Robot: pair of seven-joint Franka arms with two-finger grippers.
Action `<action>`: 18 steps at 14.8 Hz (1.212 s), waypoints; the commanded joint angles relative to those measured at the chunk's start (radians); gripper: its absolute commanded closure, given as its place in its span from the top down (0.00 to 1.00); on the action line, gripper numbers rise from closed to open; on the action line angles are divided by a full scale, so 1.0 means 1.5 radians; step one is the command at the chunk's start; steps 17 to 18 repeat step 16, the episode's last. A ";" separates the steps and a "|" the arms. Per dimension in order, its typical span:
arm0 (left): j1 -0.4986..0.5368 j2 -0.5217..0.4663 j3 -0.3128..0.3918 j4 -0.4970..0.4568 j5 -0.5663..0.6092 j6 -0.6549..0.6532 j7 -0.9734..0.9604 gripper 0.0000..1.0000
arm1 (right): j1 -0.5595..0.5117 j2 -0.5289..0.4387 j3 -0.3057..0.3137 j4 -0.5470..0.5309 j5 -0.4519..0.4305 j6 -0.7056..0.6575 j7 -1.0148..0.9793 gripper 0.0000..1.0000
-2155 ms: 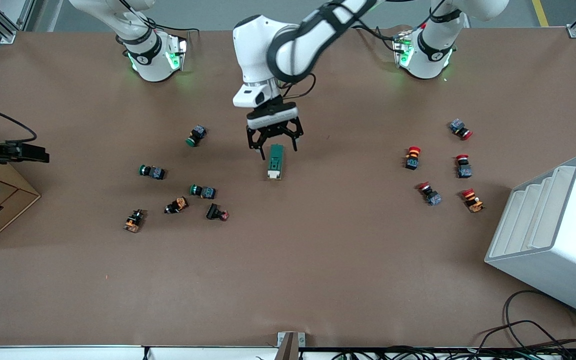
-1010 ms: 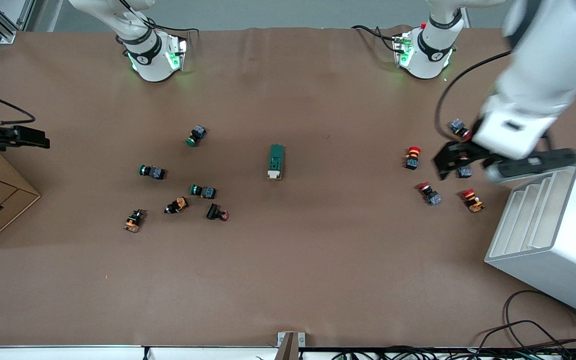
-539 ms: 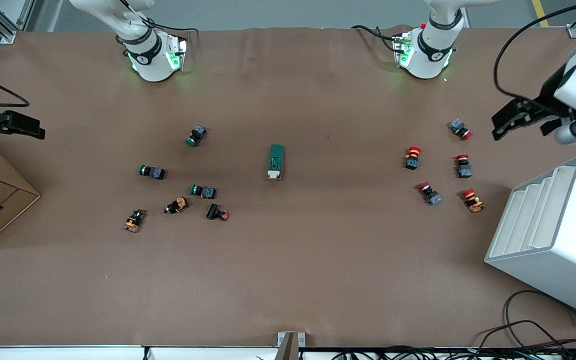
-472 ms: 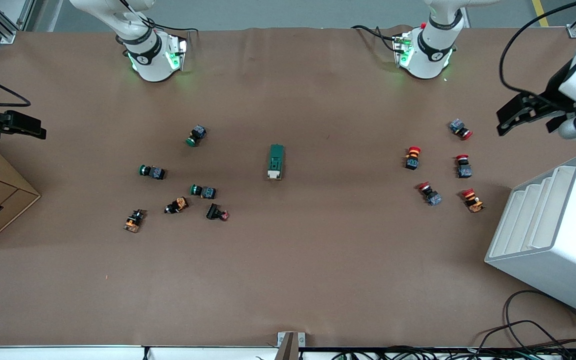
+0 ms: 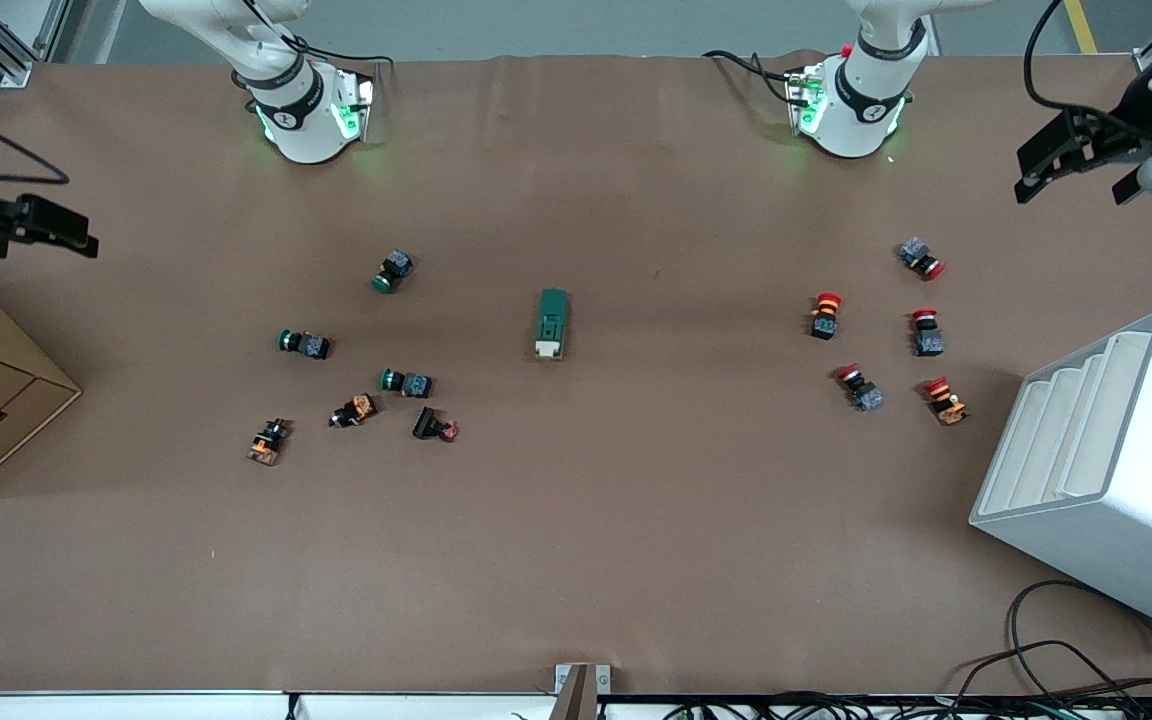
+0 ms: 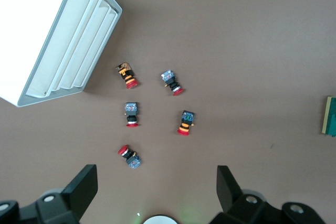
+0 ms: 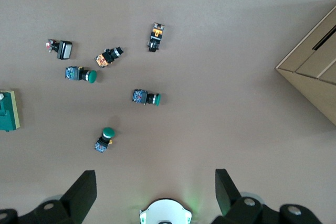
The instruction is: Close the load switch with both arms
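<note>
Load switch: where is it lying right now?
The load switch lies mid-table in the front view, alone between the green-capped buttons and the red-capped buttons, no gripper near it.

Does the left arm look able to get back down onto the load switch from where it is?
Probably yes: the load switch lies alone mid-table, nothing beside it, and the left gripper hangs open above the table's end.

Both end effectors [image 5: 1081,167] [image 5: 41,228] open, raised

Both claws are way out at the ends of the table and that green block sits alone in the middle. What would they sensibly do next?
Probably bring both arms in over the load switch. It lies untouched mid-table, while the left gripper and right gripper, both open, hang over the table's ends, holding nothing.
</note>
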 commanded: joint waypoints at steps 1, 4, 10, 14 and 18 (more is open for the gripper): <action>-0.025 -0.029 0.021 -0.025 -0.002 0.010 0.017 1.00 | -0.014 -0.085 0.011 -0.097 -0.002 0.021 0.009 1.00; -0.051 -0.023 0.052 -0.016 -0.001 0.009 0.017 1.00 | -0.015 -0.115 0.010 -0.125 -0.002 0.037 0.008 1.00; -0.052 0.019 0.052 0.024 -0.001 0.004 0.017 1.00 | -0.016 -0.126 0.008 -0.121 -0.001 0.062 0.009 1.00; -0.053 0.020 0.052 0.024 -0.002 0.002 0.017 1.00 | -0.016 -0.133 0.009 -0.122 0.022 0.057 0.010 1.00; -0.055 0.024 0.052 0.023 -0.001 0.001 0.016 1.00 | -0.017 -0.133 0.008 -0.123 0.022 0.057 0.009 1.00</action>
